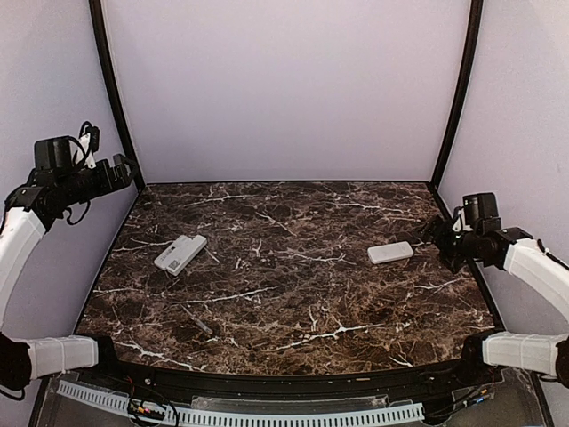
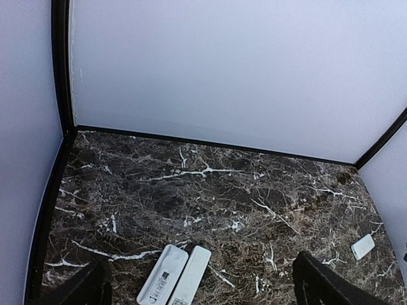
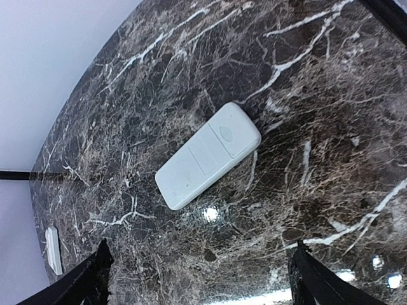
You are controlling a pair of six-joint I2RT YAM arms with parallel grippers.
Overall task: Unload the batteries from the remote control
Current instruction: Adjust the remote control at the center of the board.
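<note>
Two white remote controls [image 1: 180, 253] lie side by side on the left of the dark marble table. In the left wrist view they are the labelled remote [image 2: 162, 276] and the plain remote [image 2: 189, 274], low between my fingers. A third white remote [image 1: 390, 253] lies at the right, its back up in the right wrist view [image 3: 208, 155]. No batteries show; they are hidden. My left gripper [image 1: 123, 173] [image 2: 200, 292] hangs open, high over the table's left edge. Just right of the third remote, my right gripper [image 1: 437, 237] [image 3: 203, 279] is open, with nothing between its fingers.
The marble table [image 1: 293, 294] is walled by pale panels at the back and sides, with black posts [image 1: 111, 89] in the corners. A white slotted strip [image 1: 267, 416] runs along the near edge between the arm bases.
</note>
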